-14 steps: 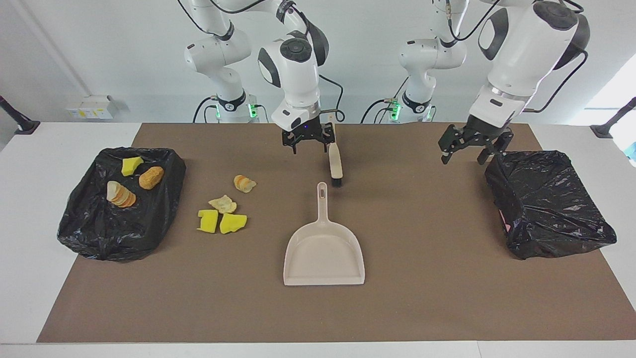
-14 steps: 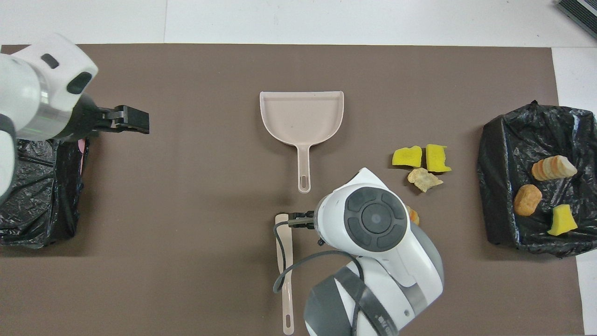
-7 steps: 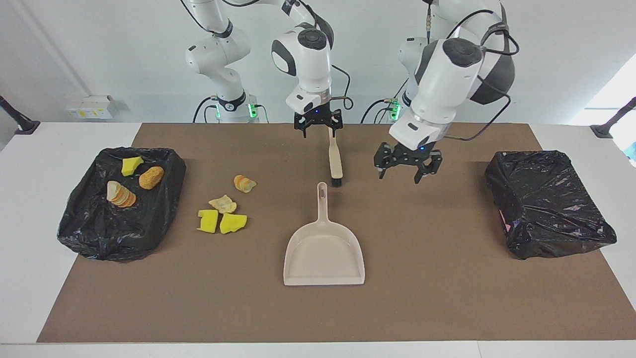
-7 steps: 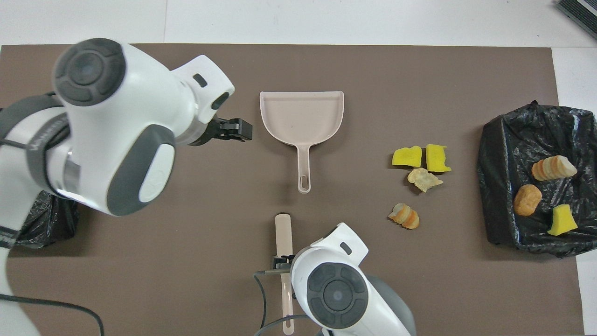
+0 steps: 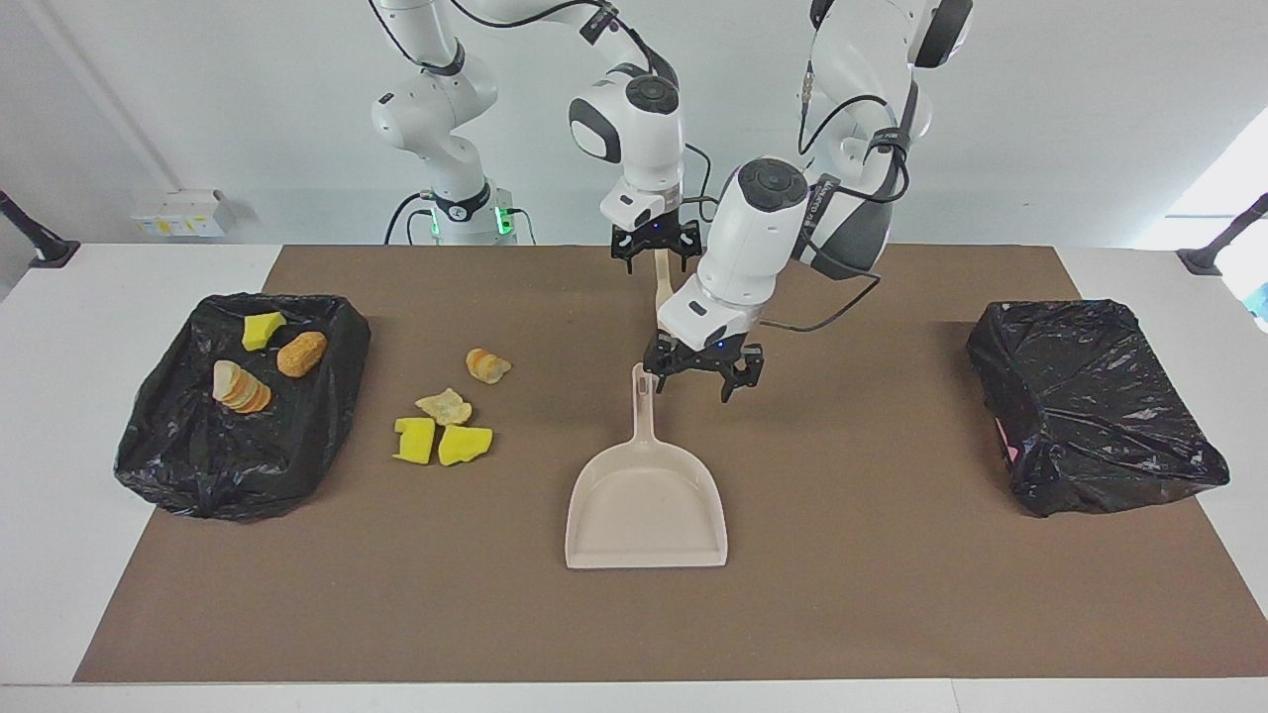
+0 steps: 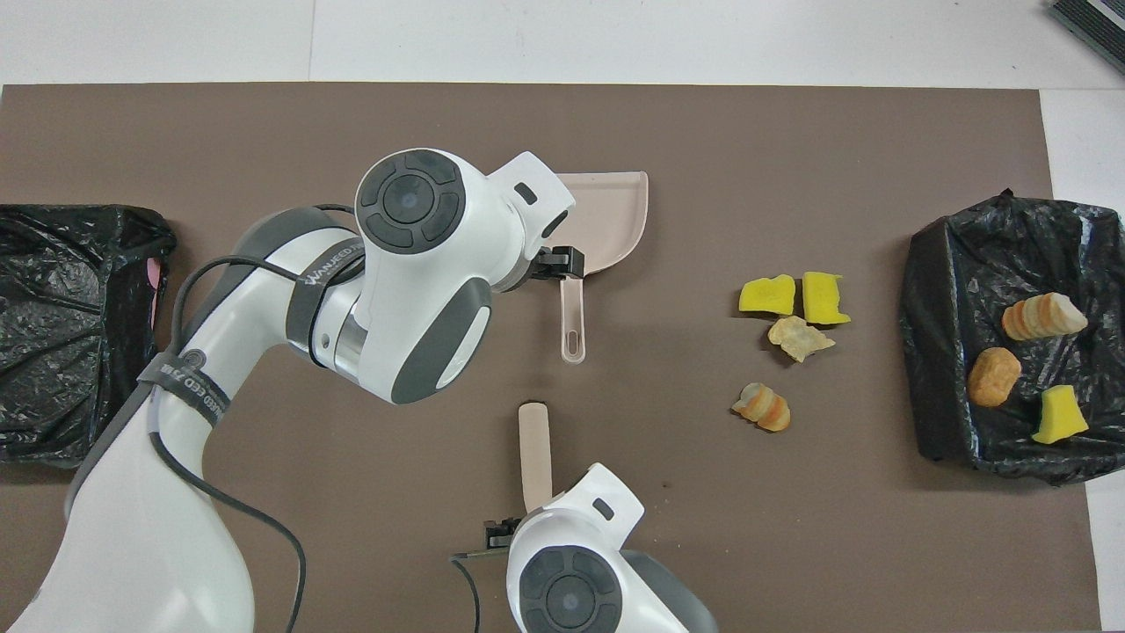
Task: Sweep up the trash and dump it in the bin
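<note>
The left gripper (image 5: 701,379) hangs with its fingers spread wide and nothing between them, well above the mat near the dustpan (image 5: 646,500) handle; no finger touches the handle. Its arm reaches in from the left arm's end, bent steeply down at the wrist, and in the overhead view its wrist covers part of the pan. The right gripper (image 5: 654,247) also stands open and empty, pointing straight down over the handle end of the brush (image 6: 533,450), which lies on the mat nearer to the robots than the dustpan.

The trash is split. Four scraps (image 5: 445,424) lie on the brown mat (image 5: 852,594) toward the right arm's end: two yellow sponge chunks close together, a pale flake just beside them, and an orange-brown lump a little nearer to the robots. Three more pieces sit in the black-lined bin (image 5: 188,465) at that same end. A second black-lined bin (image 5: 1100,426) sits at the left arm's end
</note>
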Controlling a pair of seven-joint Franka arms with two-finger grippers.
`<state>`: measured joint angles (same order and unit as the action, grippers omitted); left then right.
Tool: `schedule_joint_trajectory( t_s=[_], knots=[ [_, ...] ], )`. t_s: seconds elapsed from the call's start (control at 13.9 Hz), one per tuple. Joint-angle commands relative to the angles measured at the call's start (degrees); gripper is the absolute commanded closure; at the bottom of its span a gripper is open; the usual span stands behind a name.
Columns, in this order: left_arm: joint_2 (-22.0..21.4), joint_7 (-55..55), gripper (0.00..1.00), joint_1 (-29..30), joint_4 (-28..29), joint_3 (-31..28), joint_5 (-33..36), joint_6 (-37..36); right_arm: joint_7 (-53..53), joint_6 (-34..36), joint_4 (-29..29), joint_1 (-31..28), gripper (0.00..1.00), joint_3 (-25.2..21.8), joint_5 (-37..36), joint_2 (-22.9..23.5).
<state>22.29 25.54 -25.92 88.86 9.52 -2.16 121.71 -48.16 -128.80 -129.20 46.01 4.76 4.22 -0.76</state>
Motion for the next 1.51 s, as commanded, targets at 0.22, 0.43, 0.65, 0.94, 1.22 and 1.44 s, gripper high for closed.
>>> schedule_joint_trajectory(
  t_s=[0.22, 0.43, 0.65, 0.94, 1.22, 1.44],
  knots=[
    [6.79, 3.20, 0.00, -4.22, -0.79, -0.91, 0.93, 3.18, -0.97, -1.54, -1.66, 2.59, 0.09, -0.19, 1.23, 2.17],
    [7.24, 3.37, 0.00, -4.31, -0.71, -0.91, 0.66, 4.49, -1.23, -1.46, -1.84, 2.59, 0.17, -0.19, 1.84, 2.26],
    [7.33, 4.51, 0.00, -4.67, -0.44, -0.91, 0.67, 4.50, -1.14, -1.11, -1.93, 2.59, 0.28, -0.11, 2.55, 2.35],
    [7.24, 4.78, 0.17, -5.02, 0.00, -0.91, 0.66, 3.19, -0.18, -0.32, -1.93, 2.59, 0.85, -0.10, 2.55, 2.35],
    [7.15, 4.69, 0.51, -5.55, 0.44, -0.91, 0.75, -0.06, -0.09, 3.37, -0.61, 2.33, 1.00, -0.10, 4.13, 2.09],
    [7.07, 4.52, 1.00, -5.37, 0.09, -0.82, 0.66, -2.16, 0.17, 6.53, -0.61, 1.28, 1.00, -0.19, 4.13, 0.68]
  ],
)
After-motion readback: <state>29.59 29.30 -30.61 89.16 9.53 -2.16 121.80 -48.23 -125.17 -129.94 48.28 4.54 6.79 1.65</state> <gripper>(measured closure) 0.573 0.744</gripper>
